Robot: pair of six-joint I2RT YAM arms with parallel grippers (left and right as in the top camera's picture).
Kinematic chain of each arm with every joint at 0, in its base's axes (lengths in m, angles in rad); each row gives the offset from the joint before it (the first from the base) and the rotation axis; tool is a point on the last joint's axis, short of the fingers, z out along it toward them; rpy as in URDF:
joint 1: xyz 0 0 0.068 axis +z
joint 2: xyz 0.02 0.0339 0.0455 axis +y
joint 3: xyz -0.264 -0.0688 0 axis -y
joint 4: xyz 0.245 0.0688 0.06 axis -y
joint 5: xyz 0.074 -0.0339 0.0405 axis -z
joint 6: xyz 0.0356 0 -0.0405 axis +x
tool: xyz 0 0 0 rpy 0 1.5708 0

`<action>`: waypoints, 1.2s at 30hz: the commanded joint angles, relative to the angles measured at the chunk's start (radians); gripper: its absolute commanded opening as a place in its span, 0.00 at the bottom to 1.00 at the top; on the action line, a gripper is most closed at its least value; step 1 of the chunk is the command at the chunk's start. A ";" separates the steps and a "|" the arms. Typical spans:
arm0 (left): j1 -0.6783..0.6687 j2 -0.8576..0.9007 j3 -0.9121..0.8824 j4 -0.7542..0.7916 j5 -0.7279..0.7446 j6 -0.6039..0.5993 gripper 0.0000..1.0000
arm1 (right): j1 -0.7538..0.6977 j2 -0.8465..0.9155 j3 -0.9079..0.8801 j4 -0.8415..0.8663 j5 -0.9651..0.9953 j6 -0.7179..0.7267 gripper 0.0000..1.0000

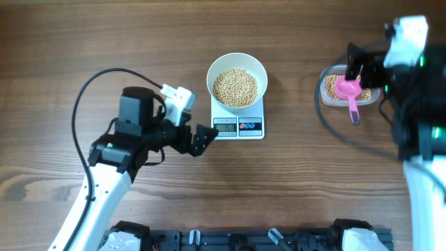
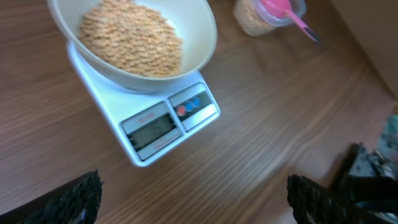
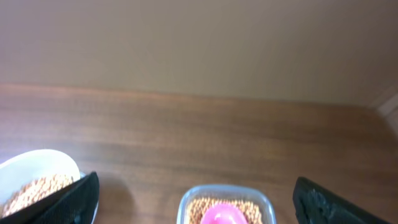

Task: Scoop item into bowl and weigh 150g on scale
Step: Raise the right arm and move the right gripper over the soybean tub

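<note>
**Both pincers spread, beans heaped in bowl on scale**

The bowl [image 1: 211,75] is sitting square on the scale [image 1: 238,126] at upper centre of the overhead view, and a mound of beans [image 1: 235,87] is covering its bottom. The display is showing digits, but they are too small to read. More beans are lying in the clear tub [image 1: 325,75] at upper right, with the pink scoop [image 1: 346,87] resting on top of them. Its handle [image 1: 354,111] is poking out over the tub's lower rim.

The left gripper [image 2: 196,199] is hanging just left of the scale's front edge with its jaws spread wide, pinching nothing. The right gripper [image 3: 198,198] is hovering above the tub, also gaping and empty, with the scoop between and below its fingers.

Handling, as a judgement:
- The beans look hard, dry, round and loose. They are likely to roll and bounce and cannot be pinched, so they are only movable in the scoop.
- The scoop looks light and rigid. The flat handle is the place to take hold, kept level so that nothing spills.
- The bowl looks smooth-sided and slippery. Leaning on it would probably upset the reading.
</note>
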State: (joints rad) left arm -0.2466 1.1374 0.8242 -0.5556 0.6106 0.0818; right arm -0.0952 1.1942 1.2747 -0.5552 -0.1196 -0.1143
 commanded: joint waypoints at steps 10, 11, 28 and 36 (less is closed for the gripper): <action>-0.093 0.009 -0.003 -0.007 -0.225 -0.019 1.00 | -0.120 0.241 0.167 -0.222 -0.333 -0.013 1.00; -0.093 0.009 -0.003 -0.007 -0.255 -0.019 1.00 | -0.121 0.241 0.167 -0.253 -0.326 -0.016 1.00; -0.093 0.009 -0.003 -0.007 -0.385 -0.019 1.00 | -0.163 0.346 0.158 -0.528 0.134 0.254 1.00; -0.093 0.009 -0.003 -0.007 -0.385 -0.018 1.00 | -0.412 0.373 0.157 -0.588 -0.258 0.218 1.00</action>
State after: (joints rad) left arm -0.3359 1.1400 0.8238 -0.5621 0.2325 0.0692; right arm -0.3729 1.5616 1.4223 -1.1370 -0.1371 0.0975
